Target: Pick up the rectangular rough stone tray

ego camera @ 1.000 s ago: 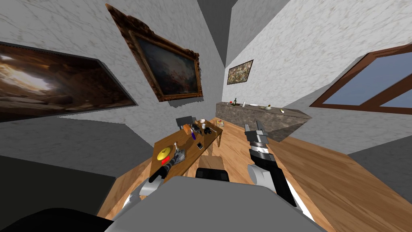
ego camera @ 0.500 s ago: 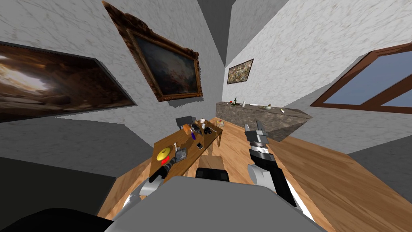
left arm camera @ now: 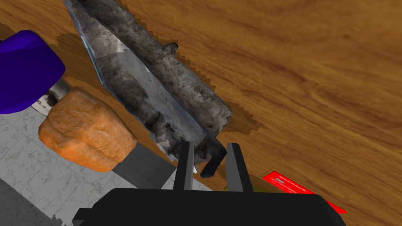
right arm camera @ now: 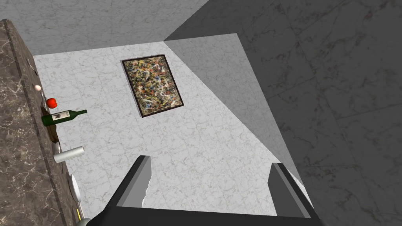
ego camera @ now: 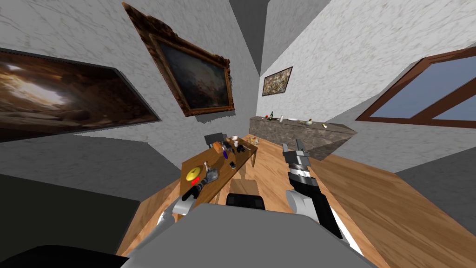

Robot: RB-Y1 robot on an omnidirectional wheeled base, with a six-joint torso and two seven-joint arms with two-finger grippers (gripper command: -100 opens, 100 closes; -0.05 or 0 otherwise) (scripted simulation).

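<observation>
Grey stone tray stretches away from your left gripper, whose narrowed fingers seem to pinch its near end.

My head camera has swung a little: the table and everything on it now sit slightly further toward 3 o'clock, and the window has crept toward 9. My left gripper, clamped on the end of the rough grey tray, has shifted toward 3 o'clock with them, its elbow drawn nearer the middle
</observation>
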